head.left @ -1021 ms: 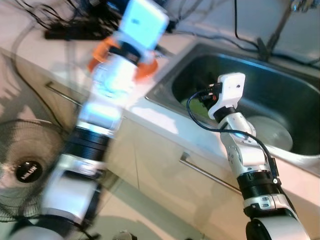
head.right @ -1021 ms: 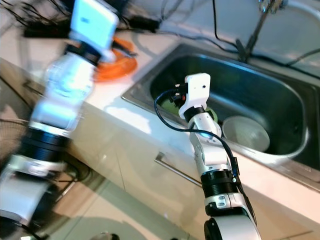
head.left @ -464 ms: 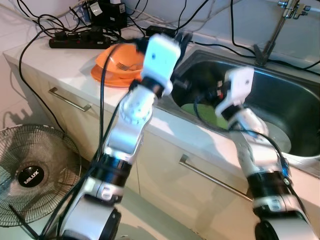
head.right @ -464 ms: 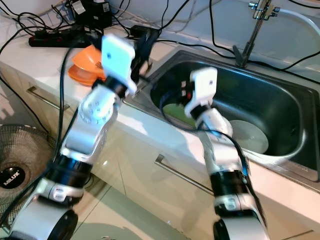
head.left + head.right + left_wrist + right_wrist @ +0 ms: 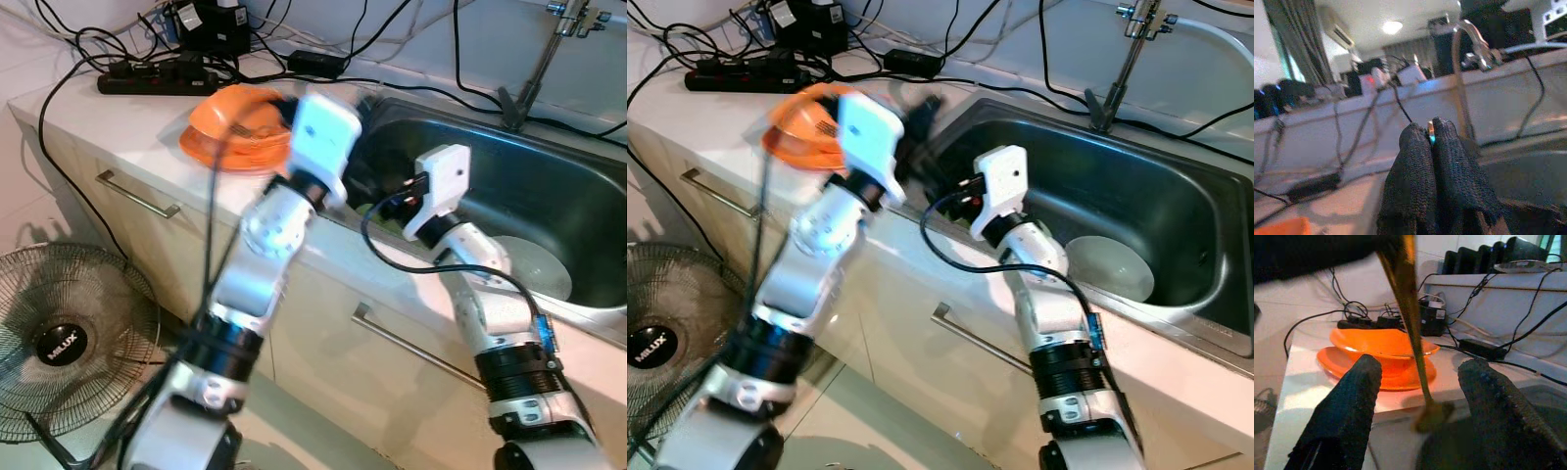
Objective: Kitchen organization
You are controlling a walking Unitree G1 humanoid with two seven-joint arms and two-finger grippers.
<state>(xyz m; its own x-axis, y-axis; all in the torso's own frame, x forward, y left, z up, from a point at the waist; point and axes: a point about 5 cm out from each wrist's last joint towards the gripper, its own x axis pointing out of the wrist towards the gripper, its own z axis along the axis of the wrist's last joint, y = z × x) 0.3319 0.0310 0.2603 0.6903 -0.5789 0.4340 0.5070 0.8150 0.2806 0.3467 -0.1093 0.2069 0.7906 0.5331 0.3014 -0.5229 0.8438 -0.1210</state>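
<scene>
Cables and a power strip (image 5: 147,71) crowd the back of my worktop (image 5: 88,117), with orange bowls (image 5: 1382,348) stacked beside the sink (image 5: 1176,211). My left hand (image 5: 1432,142) pinches a thin gold utensil (image 5: 1408,313) at the sink's edge. My right hand (image 5: 1418,382) hangs spread wide around its handle, facing the bowls.

Bright indoor light; ceiling lamp (image 5: 1392,26) glows overhead. Left arm (image 5: 263,257) motion-blurred; wrist views soft.

Head stereo pair looking down at the white kitchen counter (image 5: 118,117) and steel sink basin (image 5: 1176,211), both eyes sharing them, left wrist camera close behind its black fingers (image 5: 1422,181), right wrist camera low, facing stacked orange plastic bowls (image 5: 1382,352).
</scene>
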